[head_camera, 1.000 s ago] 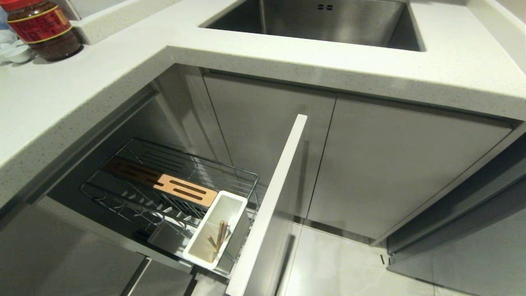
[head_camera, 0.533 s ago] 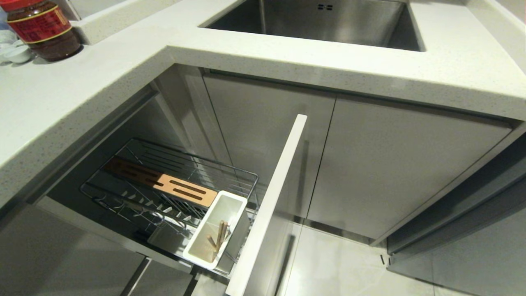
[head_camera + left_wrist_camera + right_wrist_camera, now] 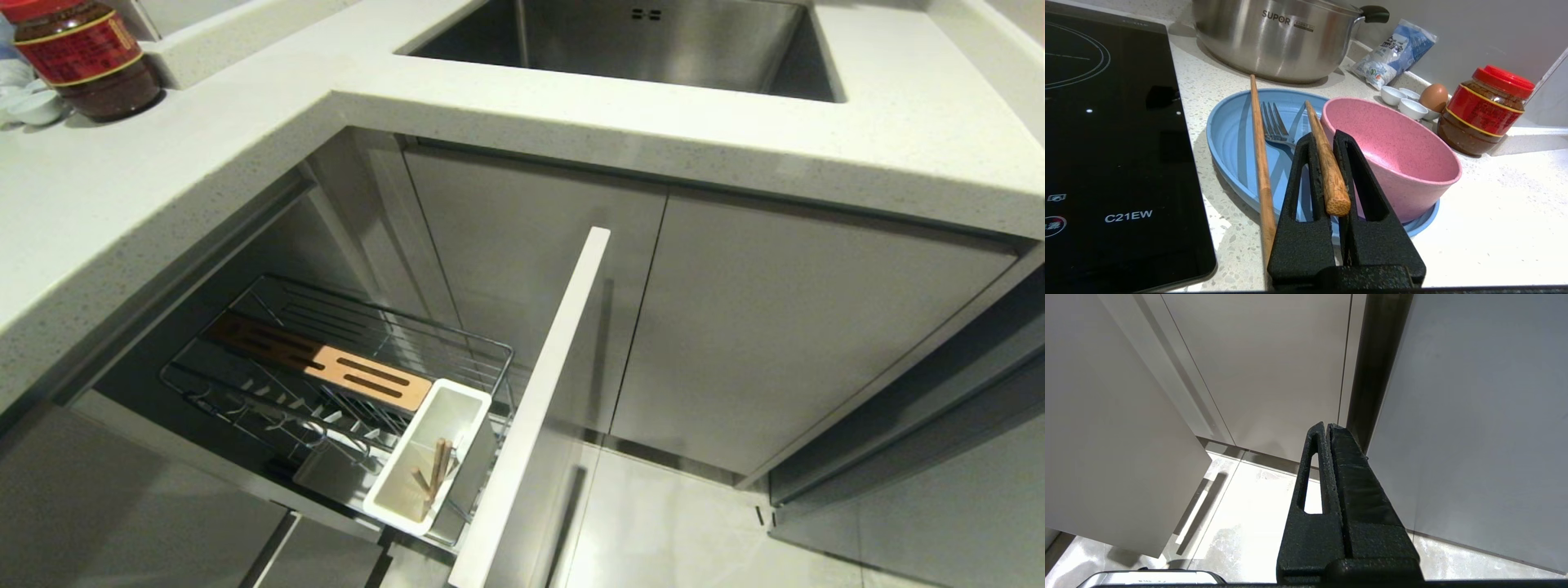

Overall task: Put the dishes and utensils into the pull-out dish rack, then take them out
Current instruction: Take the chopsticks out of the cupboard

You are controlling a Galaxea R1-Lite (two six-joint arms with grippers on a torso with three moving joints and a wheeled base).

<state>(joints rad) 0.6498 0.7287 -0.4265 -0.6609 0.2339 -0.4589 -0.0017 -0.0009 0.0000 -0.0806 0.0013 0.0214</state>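
Left gripper (image 3: pixel 1327 141) pinches one chopstick (image 3: pixel 1327 163) above blue plate (image 3: pixel 1233 139); second chopstick (image 3: pixel 1260 155), fork (image 3: pixel 1274 124), pink bowl (image 3: pixel 1396 159) rest on plate; dish rack (image 3: pixel 343 384) pulled out, lower left of head view; right gripper (image 3: pixel 1327 430) pressed together, idle near floor.

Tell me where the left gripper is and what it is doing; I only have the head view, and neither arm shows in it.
Observer: The left gripper is over the counter beside the black cooktop, shut on one chopstick.
Operator: I see only sticks in the rack's white holder. Where are the other dishes?
Observer: Right in front of that gripper. The pink bowl sits on the blue plate, the fork lies in the plate, and a second chopstick lies across the plate's rim onto the counter.
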